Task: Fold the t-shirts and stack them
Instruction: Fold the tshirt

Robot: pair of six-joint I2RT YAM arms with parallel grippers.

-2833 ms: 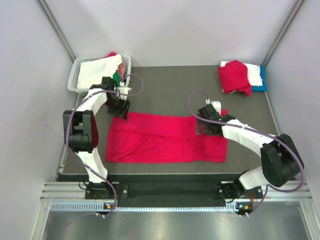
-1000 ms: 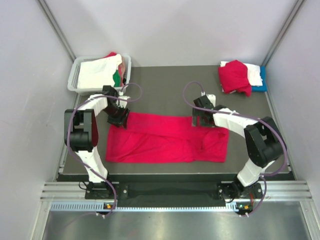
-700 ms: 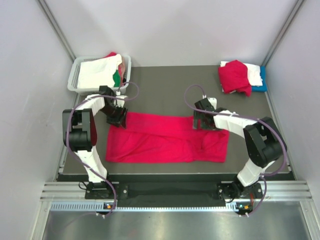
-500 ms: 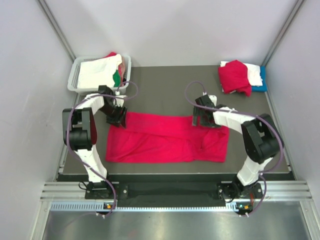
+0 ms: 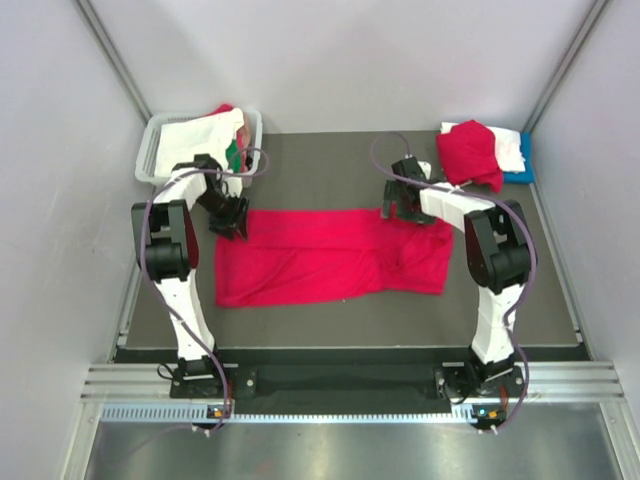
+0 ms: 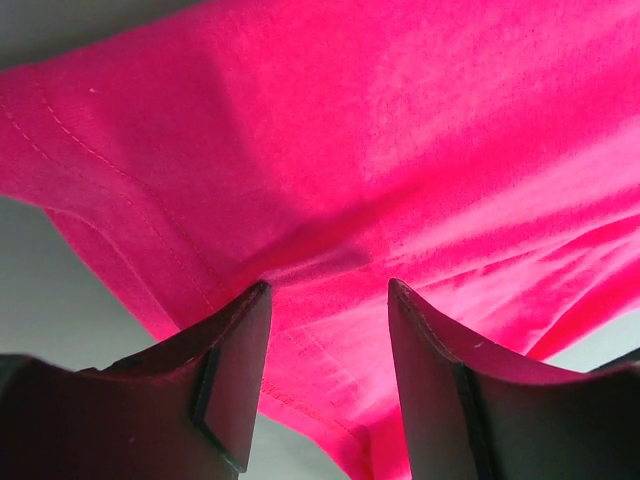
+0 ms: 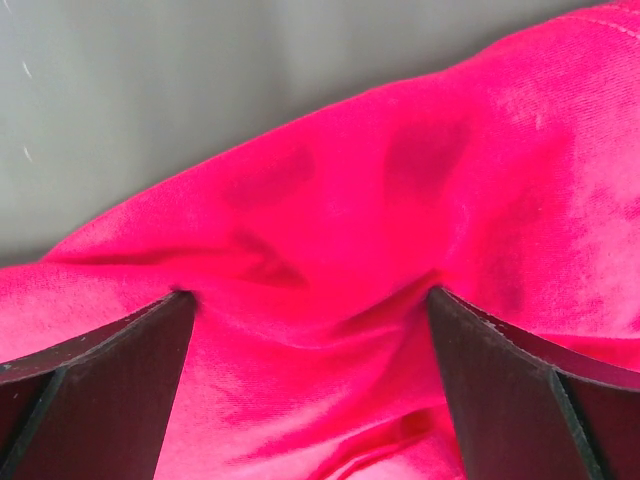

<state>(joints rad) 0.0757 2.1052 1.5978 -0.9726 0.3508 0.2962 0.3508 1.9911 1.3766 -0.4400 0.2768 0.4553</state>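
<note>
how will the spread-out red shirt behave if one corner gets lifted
Probably floppy: the red t-shirt lies flat but rumpled near its right end, so a lifted corner would likely trail sagging cloth. Pushed, it may bunch rather than slide whole; it puckers at the left gripper.

We see one red shirt (image 5: 330, 255) lying flat as a long, lightly wrinkled band across the middle of the desk (image 5: 330, 170), while a second red shirt (image 5: 470, 152) sits crumpled atop a white shirt (image 5: 511, 148) and a blue shirt (image 5: 520, 176) in the far right corner.

left arm out toward 12 o'clock, left gripper (image 5: 233, 224) half spread, right arm toward 11, right gripper (image 5: 398, 213) spread wide
</note>
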